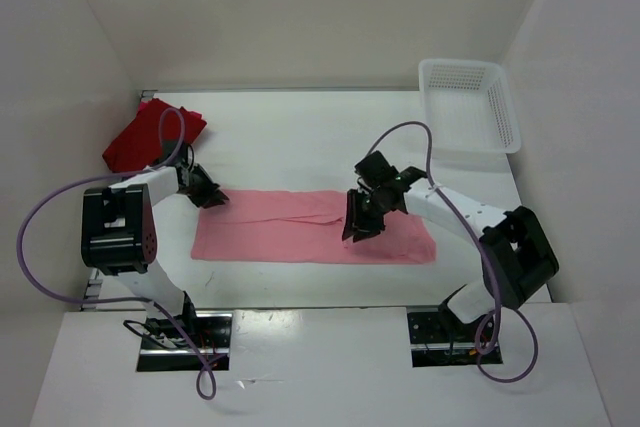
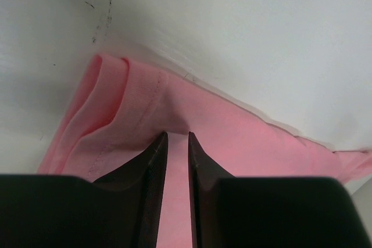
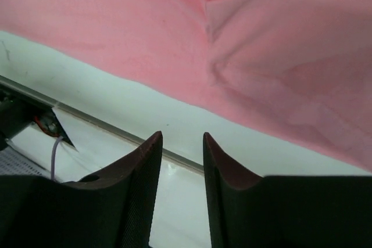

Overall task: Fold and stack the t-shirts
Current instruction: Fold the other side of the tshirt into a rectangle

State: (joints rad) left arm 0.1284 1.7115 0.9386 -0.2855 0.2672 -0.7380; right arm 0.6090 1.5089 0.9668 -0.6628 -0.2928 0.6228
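A light pink t-shirt [image 1: 290, 232] lies folded into a long strip across the middle of the table. My left gripper [image 1: 213, 197] sits at the strip's left end. In the left wrist view its jaws [image 2: 177, 135] stand narrowly apart, with the pink cloth [image 2: 232, 126] lying beneath the tips. My right gripper [image 1: 362, 217] hovers over the right half of the strip. In the right wrist view it [image 3: 181, 136] is open with nothing between the fingers, and the pink cloth [image 3: 261, 45] lies beyond them. A red t-shirt [image 1: 152, 134] lies bunched at the back left.
A white mesh basket [image 1: 468, 102] stands at the back right corner. White walls close in the table on the left, back and right. The table's front edge [image 3: 116, 129] runs just below the right fingertips.
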